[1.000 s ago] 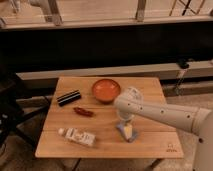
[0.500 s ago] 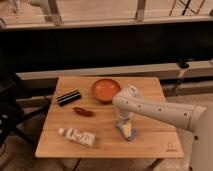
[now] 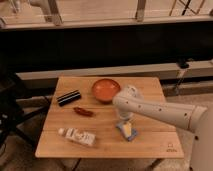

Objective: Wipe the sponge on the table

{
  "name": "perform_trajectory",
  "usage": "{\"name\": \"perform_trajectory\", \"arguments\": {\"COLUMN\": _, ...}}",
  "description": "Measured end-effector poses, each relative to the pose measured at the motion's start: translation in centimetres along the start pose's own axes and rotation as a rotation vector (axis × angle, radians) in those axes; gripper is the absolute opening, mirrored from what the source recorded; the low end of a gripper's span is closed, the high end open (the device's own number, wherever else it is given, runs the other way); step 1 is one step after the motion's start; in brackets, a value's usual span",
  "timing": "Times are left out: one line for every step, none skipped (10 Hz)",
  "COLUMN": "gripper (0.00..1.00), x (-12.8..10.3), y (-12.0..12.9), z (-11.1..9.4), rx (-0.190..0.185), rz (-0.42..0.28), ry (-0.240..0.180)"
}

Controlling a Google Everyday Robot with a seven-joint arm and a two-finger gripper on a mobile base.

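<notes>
While the white arm [image 3: 160, 112] reaches in from the right over the slatted wooden table [image 3: 150, 146], we see its gripper [image 3: 125, 122] pointing down just over the light-blue sponge [image 3: 128, 132], which lies near the table's front edge; whether the claw is clenched or released we cannot tell. An orange bowl [image 3: 105, 89] sits behind, and a white labelled bottle [image 3: 76, 135] lies to the left

Seems a bare lab-like test area: concrete floor [image 3: 27, 162], dark wall [image 3: 100, 47] and metal railing posts [image 3: 54, 12] beyond a slatted table [image 3: 150, 146], the gripper [image 3: 125, 121] low over its near right.
</notes>
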State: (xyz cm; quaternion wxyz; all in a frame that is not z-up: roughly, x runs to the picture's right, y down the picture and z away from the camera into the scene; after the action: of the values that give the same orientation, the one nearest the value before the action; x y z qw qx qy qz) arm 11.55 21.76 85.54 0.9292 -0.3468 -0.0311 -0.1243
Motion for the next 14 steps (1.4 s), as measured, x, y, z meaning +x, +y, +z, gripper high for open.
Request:
{"name": "perform_trajectory", "arguments": {"gripper": 0.41, "x": 0.01, "y": 0.03, "z": -0.12, "rx": 0.000, "rz": 0.000, "ry": -0.001}}
{"name": "perform_trajectory", "arguments": {"gripper": 0.45, "x": 0.02, "y": 0.08, "z": -0.13, "rx": -0.002, "rz": 0.000, "ry": 0.000}}
{"name": "perform_trajectory", "arguments": {"gripper": 0.44, "x": 0.00, "y": 0.09, "z": -0.13, "rx": -0.003, "rz": -0.001, "ry": 0.000}}
{"name": "perform_trajectory", "arguments": {"gripper": 0.39, "x": 0.03, "y": 0.16, "z": 0.02, "rx": -0.003, "rz": -0.009, "ry": 0.003}}
{"name": "perform_trajectory", "arguments": {"gripper": 0.38, "x": 0.02, "y": 0.15, "z": 0.16, "rx": -0.001, "rz": -0.017, "ry": 0.006}}
{"name": "perform_trajectory", "arguments": {"gripper": 0.38, "x": -0.02, "y": 0.17, "z": 0.04, "rx": -0.002, "rz": -0.020, "ry": 0.006}}
{"name": "perform_trajectory", "arguments": {"gripper": 0.42, "x": 0.01, "y": 0.23, "z": -0.10, "rx": -0.003, "rz": -0.020, "ry": 0.006}}
{"name": "perform_trajectory", "arguments": {"gripper": 0.49, "x": 0.03, "y": 0.27, "z": -0.14, "rx": -0.004, "rz": -0.019, "ry": 0.007}}
{"name": "perform_trajectory", "arguments": {"gripper": 0.51, "x": 0.04, "y": 0.32, "z": -0.07, "rx": -0.005, "rz": -0.021, "ry": 0.007}}
{"name": "perform_trajectory", "arguments": {"gripper": 0.48, "x": 0.04, "y": 0.34, "z": 0.13, "rx": -0.005, "rz": -0.029, "ry": 0.009}}
{"name": "perform_trajectory", "arguments": {"gripper": 0.39, "x": 0.05, "y": 0.37, "z": 0.09, "rx": -0.005, "rz": -0.030, "ry": 0.010}}
{"name": "perform_trajectory", "arguments": {"gripper": 0.32, "x": 0.05, "y": 0.43, "z": -0.04, "rx": -0.006, "rz": -0.030, "ry": 0.010}}
{"name": "perform_trajectory", "arguments": {"gripper": 0.24, "x": 0.08, "y": 0.51, "z": -0.16, "rx": -0.008, "rz": -0.030, "ry": 0.010}}
{"name": "perform_trajectory", "arguments": {"gripper": 0.17, "x": 0.10, "y": 0.58, "z": -0.16, "rx": -0.011, "rz": -0.030, "ry": 0.010}}
